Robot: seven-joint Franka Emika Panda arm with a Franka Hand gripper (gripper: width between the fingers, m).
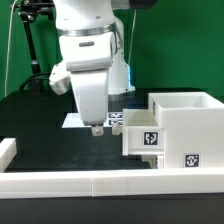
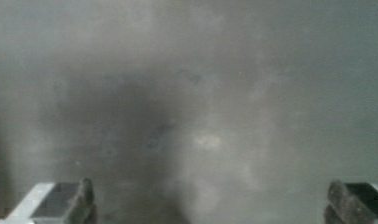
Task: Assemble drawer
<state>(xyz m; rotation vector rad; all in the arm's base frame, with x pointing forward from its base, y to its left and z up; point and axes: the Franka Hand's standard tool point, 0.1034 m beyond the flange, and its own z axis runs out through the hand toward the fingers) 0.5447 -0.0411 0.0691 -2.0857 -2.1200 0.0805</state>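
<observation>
The bench [image 1: 40, 120] is dark and mostly bare, fenced along its near edge by a long low white wall [image 1: 100, 184]. On the exterior view's right stands the casing [image 1: 185, 125] of the drawer, a white box open at the top, its side tag facing the camera. One tray [image 1: 143, 138] sits partly pushed into the casing's front, tag outward, sticking out toward the middle of the bench — so that slot looks started but not seated home. The second tray I cannot find in either view; it may be hidden, or already inside the casing.

The arm [image 1: 85, 60] hangs over the centre, just beside the protruding tray on the exterior view's left. Behind it, flat on the bench, lies the marker board [image 1: 95, 120].

Smallest last: the gripper [image 1: 96, 129] hovers low with its jaws spread wide and empty — the wrist view shows only the two fingertips [image 2: 53, 200] at the frame's edge, with blurred bench between them.

My guess: about midway, with the tray to be pressed fully in and the other accounted for.
</observation>
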